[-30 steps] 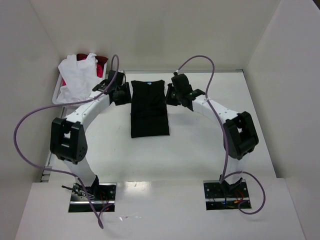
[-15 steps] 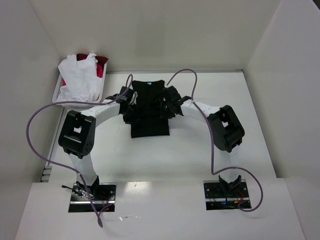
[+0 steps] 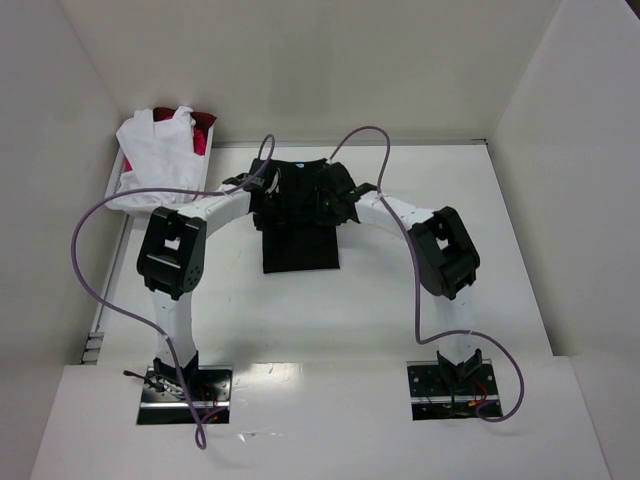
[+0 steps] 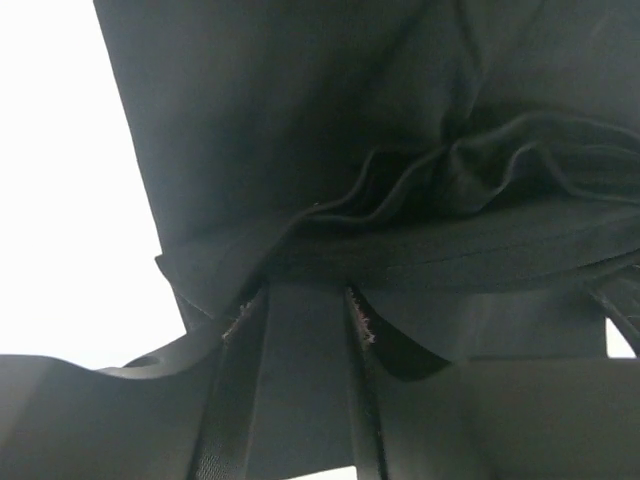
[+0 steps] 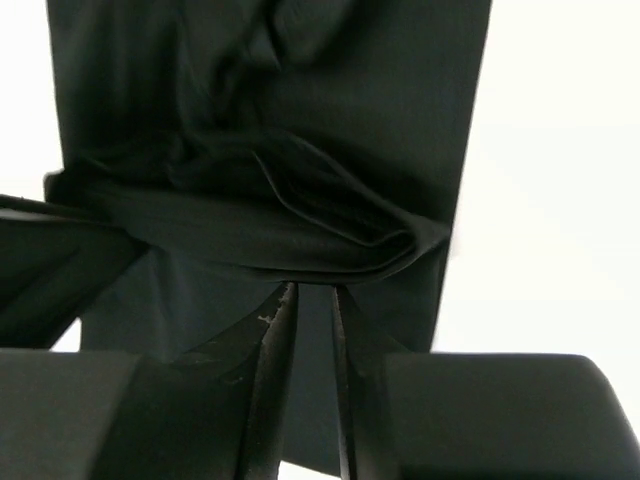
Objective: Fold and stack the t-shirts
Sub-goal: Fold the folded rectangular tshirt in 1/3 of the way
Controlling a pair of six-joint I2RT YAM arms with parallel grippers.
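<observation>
nearest, item one: table (image 3: 400,300), white, with both arms bolted at its near edge.

item two: left arm (image 3: 172,255), white with black joints, rising from the near edge and bending inward toward the middle of the table. right arm (image 3: 440,250), same build, mirrored, reaching in from the other side.

item three: left gripper (image 4: 300,300), fingers part open over a bunched fold of black cloth. in the left wrist view the layered edges of the fold lie across the fingertips. it sits at the left edge of the garment.

item four: right gripper (image 5: 313,290), fingers nearly together, just short of a thick rolled fold of the same cloth at its right edge. bare white table shows just beside the cloth in the right wrist view.

item five: black t-shirt (image 3: 300,250), one, folded into a narrow strip at the centre of the table, between the two arms. the near part lies flat. the far part is gathered and wrinkled where both grippers are over it.

item six: basket (image 3: 113,187), white, at the far left corner, well apart from the black garment.

item seven: white t-shirt (image 3: 158,155), heaped loosely in the basket and spilling over its rim. red t-shirt (image 3: 205,130), mostly hidden behind the white one, at the basket's far side.
</observation>
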